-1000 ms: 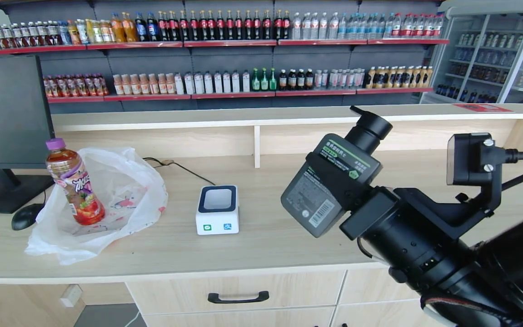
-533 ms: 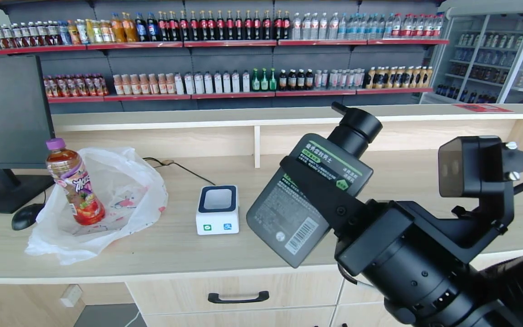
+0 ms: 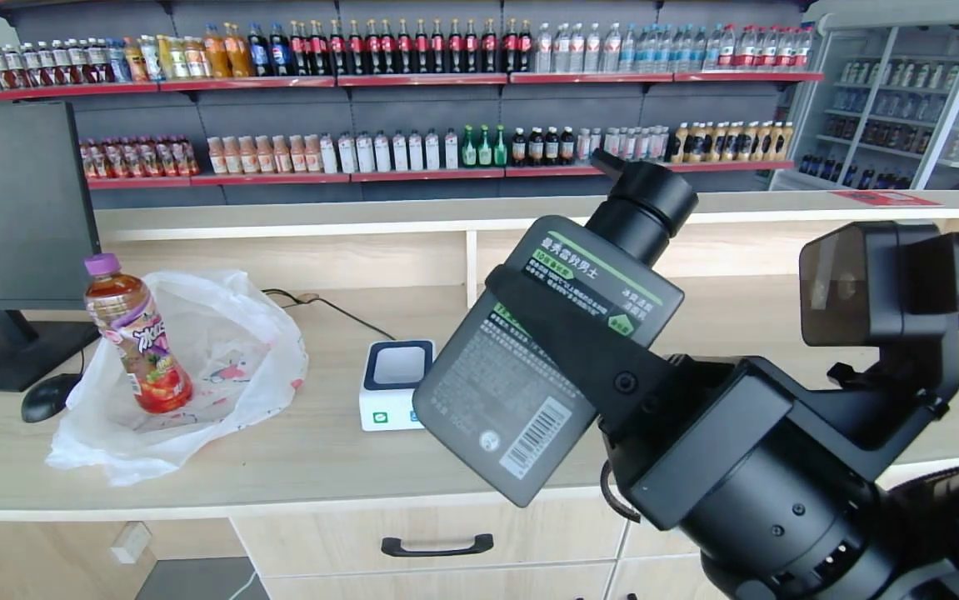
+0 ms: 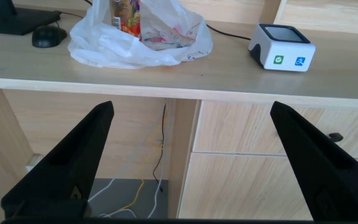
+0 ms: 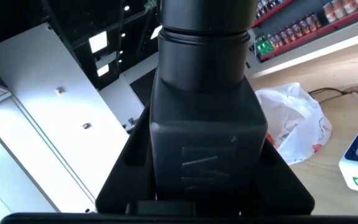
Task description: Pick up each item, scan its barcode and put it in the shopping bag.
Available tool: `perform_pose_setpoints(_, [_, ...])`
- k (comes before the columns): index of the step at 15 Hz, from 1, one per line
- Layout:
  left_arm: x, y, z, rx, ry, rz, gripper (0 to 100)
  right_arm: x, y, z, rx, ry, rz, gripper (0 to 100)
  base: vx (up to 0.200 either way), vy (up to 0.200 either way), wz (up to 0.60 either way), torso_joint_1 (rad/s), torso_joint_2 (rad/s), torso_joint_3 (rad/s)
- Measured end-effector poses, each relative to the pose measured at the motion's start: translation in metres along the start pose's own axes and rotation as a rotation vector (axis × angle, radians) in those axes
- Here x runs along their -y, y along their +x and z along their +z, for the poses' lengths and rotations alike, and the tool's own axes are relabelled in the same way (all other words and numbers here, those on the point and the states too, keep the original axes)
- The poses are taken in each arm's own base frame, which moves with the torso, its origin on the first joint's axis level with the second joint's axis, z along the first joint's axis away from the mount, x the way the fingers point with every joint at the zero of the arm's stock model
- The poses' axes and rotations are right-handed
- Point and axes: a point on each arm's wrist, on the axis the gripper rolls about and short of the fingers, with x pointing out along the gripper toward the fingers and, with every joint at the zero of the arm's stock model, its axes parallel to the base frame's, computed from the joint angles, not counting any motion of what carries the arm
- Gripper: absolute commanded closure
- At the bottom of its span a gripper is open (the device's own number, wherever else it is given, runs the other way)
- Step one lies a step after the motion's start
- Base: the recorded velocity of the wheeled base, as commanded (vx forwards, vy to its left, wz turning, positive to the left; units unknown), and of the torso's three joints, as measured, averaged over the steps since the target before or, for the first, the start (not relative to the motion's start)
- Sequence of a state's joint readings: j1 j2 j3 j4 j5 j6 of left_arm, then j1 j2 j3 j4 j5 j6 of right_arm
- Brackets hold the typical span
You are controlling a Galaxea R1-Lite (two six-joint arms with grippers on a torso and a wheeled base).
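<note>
We find one drink bottle (image 3: 142, 350) in the shopping bag (image 3: 254, 350). Right jaws clamp the dark bottle (image 3: 479, 392) (barcode showing) near the scanner (image 3: 387, 375) — scanning and bagging remain. Left jaws are apart.

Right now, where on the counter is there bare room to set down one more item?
Bare wood lies between the shopping bag and the scanner, and along the front edge of the counter. The left end is crowded: mouse, monitor stand and bag sit close together. Right of the scanner, the held dark bottle hides the surface.
</note>
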State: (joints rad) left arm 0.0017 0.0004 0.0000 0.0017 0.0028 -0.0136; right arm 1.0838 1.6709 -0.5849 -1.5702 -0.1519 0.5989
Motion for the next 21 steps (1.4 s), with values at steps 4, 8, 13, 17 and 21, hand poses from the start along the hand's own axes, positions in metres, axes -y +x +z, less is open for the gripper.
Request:
perform_pose_setpoints(4, [0.0000,0.0000,0.0000,0.000,0.000,-0.001,0,-0.0035,0.0002,0.0056,0.017,0.007,0.015,100,0.000,0.000,0.00,0.000,0.00,0.000])
perform_pose_setpoints(8, [0.0000,0.0000,0.0000,0.000,0.000,-0.001,0,-0.0062,-0.0015,0.0091,0.025,0.010,0.023,100,0.000,0.000,0.00,0.000,0.00,0.000])
perform_pose_setpoints(13, [0.0000,0.0000,0.0000,0.000,-0.001,0.000,0,-0.0072,-0.0029,0.0109,0.028,0.010,0.025,100,0.000,0.000,0.00,0.000,0.00,0.000])
perform_pose_setpoints(17, [0.0000,0.0000,0.0000,0.000,-0.001,0.000,0,-0.0072,-0.0033,0.0111,0.028,0.010,0.025,100,0.000,0.000,0.00,0.000,0.00,0.000])
perform_pose_setpoints(21, [0.0000,0.0000,0.0000,0.000,-0.001,-0.001,0,-0.0070,-0.0034,0.0107,0.027,0.010,0.024,100,0.000,0.000,0.00,0.000,0.00,0.000])
